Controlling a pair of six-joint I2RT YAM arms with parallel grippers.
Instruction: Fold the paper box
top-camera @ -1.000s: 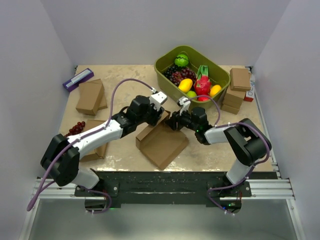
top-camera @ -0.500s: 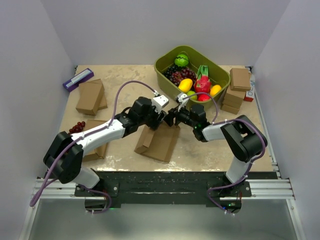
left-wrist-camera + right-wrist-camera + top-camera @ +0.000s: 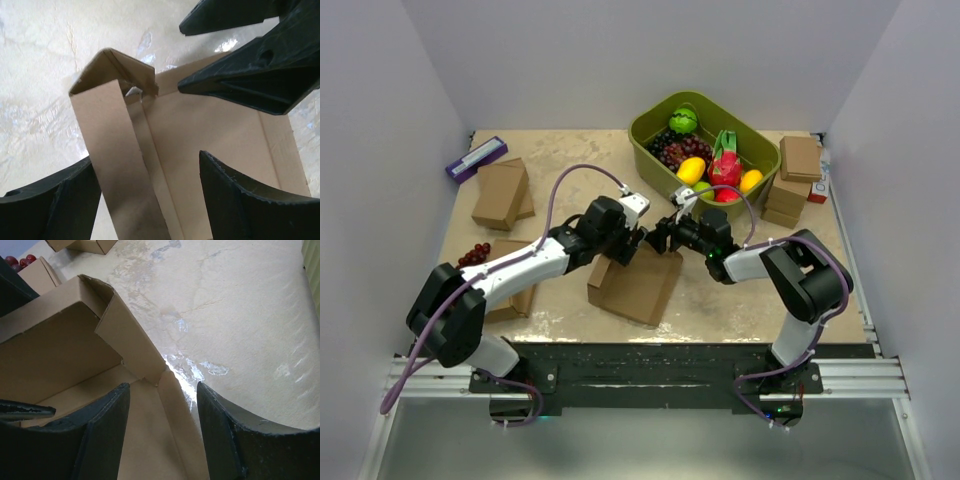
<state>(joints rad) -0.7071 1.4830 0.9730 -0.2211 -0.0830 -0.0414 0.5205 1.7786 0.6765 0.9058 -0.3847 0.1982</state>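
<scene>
Overhead, the paper box (image 3: 638,288) lies mid-way across the table (image 3: 750,310), with the left gripper (image 3: 638,243) and right gripper (image 3: 661,238) meeting at its far edge — left wrist, fingers (image 3: 235,200) spread astride a raised flap (image 3: 120,165), seemingly not pinching it — right wrist, fingers (image 3: 100,435) spread over a folded corner (image 3: 125,335).

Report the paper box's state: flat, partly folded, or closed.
Partly folded. The paper box has one side wall raised with its corner flap bent inward; the base lies uncovered.
</scene>
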